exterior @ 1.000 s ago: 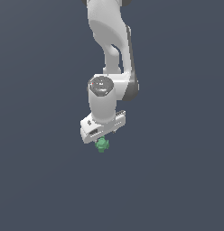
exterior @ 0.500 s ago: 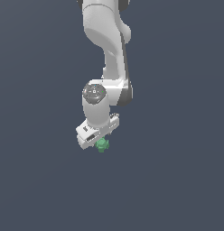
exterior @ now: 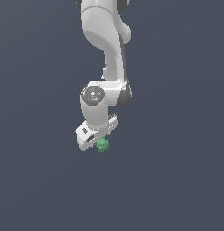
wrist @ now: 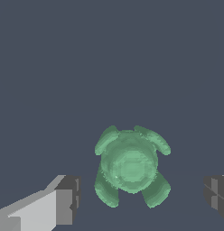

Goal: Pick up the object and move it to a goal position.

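Observation:
The object (exterior: 102,145) is a tiny green knobbly thing with rounded lobes. It lies on the dark grey floor right under the white hand. In the wrist view the object (wrist: 130,168) sits between my two fingers, nearer one grey fingertip (wrist: 67,199) than the other (wrist: 217,193), with a gap on each side. My gripper (exterior: 100,140) is open and straddles the object without touching it; it also shows in the wrist view (wrist: 141,194). The fingers themselves are mostly hidden behind the hand in the exterior view.
The white arm (exterior: 109,49) comes down from the top of the exterior view. Around it there is only the plain dark grey floor (exterior: 177,180). No goal marker shows.
The hand has shifted toward the exterior view's left and sunk a little over the object. The green object has stayed where it was.

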`<state>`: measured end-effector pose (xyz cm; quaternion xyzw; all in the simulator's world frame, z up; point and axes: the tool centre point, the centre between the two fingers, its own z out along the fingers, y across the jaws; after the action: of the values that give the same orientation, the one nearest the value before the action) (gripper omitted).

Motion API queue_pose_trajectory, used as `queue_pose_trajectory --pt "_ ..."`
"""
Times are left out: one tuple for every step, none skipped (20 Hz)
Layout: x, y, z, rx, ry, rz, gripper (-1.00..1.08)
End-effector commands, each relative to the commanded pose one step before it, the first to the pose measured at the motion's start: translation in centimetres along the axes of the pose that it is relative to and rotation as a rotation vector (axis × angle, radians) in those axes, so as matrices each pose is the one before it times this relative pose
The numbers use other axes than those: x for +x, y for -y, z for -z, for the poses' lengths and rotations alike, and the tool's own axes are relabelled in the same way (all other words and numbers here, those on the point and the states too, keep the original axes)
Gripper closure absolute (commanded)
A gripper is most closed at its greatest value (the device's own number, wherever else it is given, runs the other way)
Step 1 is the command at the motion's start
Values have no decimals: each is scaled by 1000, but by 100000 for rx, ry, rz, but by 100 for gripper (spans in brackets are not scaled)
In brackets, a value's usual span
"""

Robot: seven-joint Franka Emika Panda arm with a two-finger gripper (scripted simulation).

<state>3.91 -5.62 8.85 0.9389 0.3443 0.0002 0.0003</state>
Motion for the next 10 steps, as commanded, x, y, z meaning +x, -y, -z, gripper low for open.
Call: queue_pose_trajectory --pt "-7 39 -515 55 46 80 -92" --pt "-22 -9 -368 0 0 0 -92" --pt "4 22 -446 1 -4 69 -92" --pt "-34 -9 -525 0 0 0 -92" --pt "5 35 -599 2 -6 97 -92" --pt "-9 22 -608 2 -4 69 -92" --pt "-34 -9 -523 0 0 0 -92" --pt "7 20 -435 2 -4 69 -92" --pt "-14 -14 -350 0 0 0 -92" --pt "30 13 -262 1 -5 69 -92"
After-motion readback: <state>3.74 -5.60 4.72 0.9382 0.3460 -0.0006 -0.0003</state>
